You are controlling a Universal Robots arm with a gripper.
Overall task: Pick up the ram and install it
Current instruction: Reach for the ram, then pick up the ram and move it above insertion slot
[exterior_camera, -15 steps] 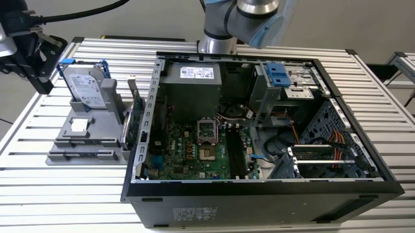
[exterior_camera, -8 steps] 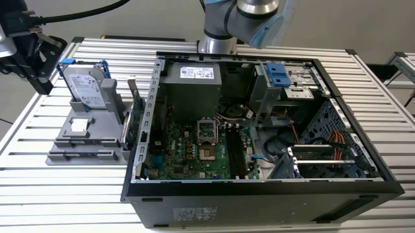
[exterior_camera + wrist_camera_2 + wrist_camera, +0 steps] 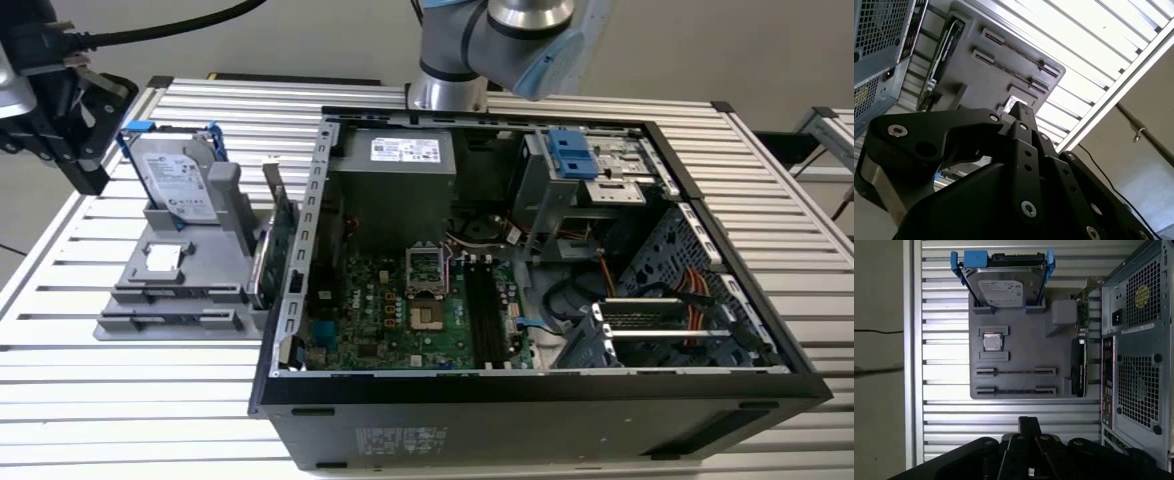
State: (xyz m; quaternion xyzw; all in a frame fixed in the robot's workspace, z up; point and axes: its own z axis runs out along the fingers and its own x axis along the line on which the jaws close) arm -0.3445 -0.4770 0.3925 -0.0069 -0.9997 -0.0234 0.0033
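Observation:
Two thin dark sticks that look like the ram (image 3: 1016,371) stand on edge in the two long slots of the grey fixture (image 3: 1019,352). The exterior view shows those slots (image 3: 174,293) at the fixture's near end. My black gripper (image 3: 1029,421) hangs over the slatted table, apart from the fixture, with its fingers together and nothing between them. In the exterior view the gripper (image 3: 88,180) is at the far left, beyond the hard drive. The second wrist view has the gripper (image 3: 1021,107) pointing toward the fixture (image 3: 1004,75).
A silver hard drive (image 3: 180,175) with blue brackets stands at the fixture's far end, with a small square chip (image 3: 991,341) beside it. A green expansion card (image 3: 1079,365) stands between the fixture and the open computer case (image 3: 534,390). The motherboard (image 3: 400,310) lies exposed inside.

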